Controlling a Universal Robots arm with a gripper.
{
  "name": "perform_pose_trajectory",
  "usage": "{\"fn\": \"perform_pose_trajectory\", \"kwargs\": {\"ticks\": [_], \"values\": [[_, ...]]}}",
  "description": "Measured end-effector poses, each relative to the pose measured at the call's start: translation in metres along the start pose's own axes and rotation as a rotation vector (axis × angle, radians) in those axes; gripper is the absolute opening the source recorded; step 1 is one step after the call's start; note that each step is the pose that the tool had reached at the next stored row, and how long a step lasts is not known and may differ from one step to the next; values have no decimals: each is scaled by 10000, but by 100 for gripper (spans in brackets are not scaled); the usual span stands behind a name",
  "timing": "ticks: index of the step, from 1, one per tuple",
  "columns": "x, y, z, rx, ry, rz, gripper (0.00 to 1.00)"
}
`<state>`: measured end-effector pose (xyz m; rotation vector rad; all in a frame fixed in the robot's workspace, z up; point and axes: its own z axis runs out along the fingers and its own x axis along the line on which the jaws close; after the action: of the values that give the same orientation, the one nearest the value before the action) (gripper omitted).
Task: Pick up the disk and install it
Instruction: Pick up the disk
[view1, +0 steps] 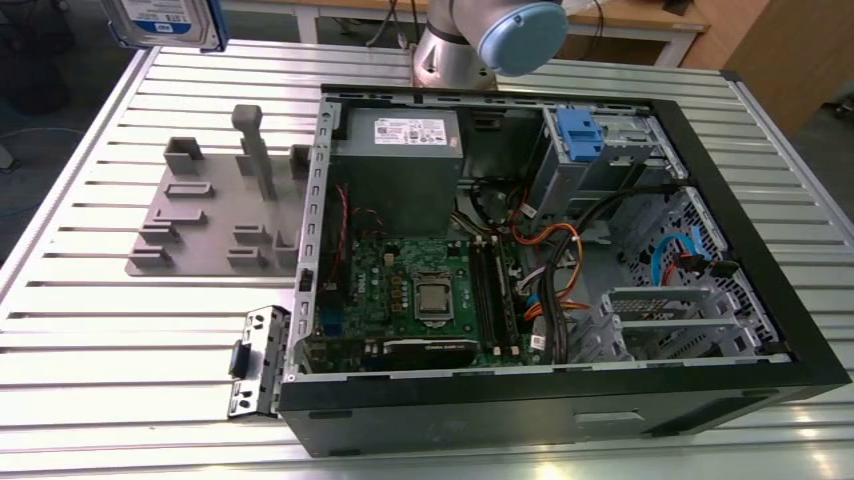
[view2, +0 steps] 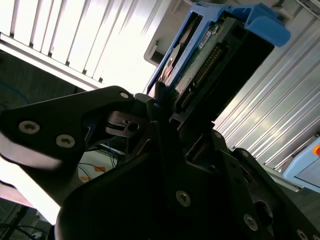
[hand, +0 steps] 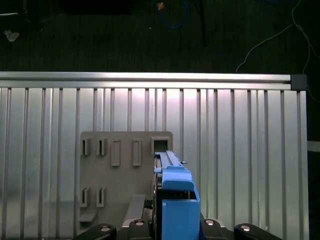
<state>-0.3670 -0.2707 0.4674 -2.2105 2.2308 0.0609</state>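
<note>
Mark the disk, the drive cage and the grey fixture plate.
disk (view1: 167, 20): exterior view, white-and-blue label.
drive cage (view1: 577, 130): exterior view, blue plastic tab.
grey fixture plate (view1: 211, 245): exterior view, flat base.

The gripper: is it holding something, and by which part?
Yes: the disk, clamped across its flat faces at one end by the gripper.

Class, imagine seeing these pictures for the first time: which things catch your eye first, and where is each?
The open computer case dominates the exterior view, lying on the ribbed table with its green motherboard exposed. The disk, blue-railed, hangs in the claw at that view's upper left, and a grey slotted plate lies beside the case.
</note>
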Motion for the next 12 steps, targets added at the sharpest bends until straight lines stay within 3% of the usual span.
{"fn": "perform_pose_trajectory", "kwargs": {"ticks": [12], "values": [[-2, -218, -6, -1, 1, 1, 36]]}}
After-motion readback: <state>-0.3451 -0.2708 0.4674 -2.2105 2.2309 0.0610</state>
